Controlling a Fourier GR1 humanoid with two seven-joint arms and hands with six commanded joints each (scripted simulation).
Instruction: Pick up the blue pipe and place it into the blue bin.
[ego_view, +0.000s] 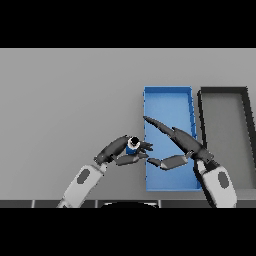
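Note:
A short blue pipe (132, 147) with a white rim and dark opening stands upright in my left hand (120, 151), whose fingers and thumb are curled round it. It is just left of the blue bin (168, 97), close to the bin's left wall. My right hand (176, 143) hovers over the bin with straight fingers pointing up-left and the thumb spread toward the pipe; it holds nothing.
A black bin (223, 91) with a grey floor stands right of the blue bin, nearly touching it. The grey table (65, 100) stretches to the left and far side.

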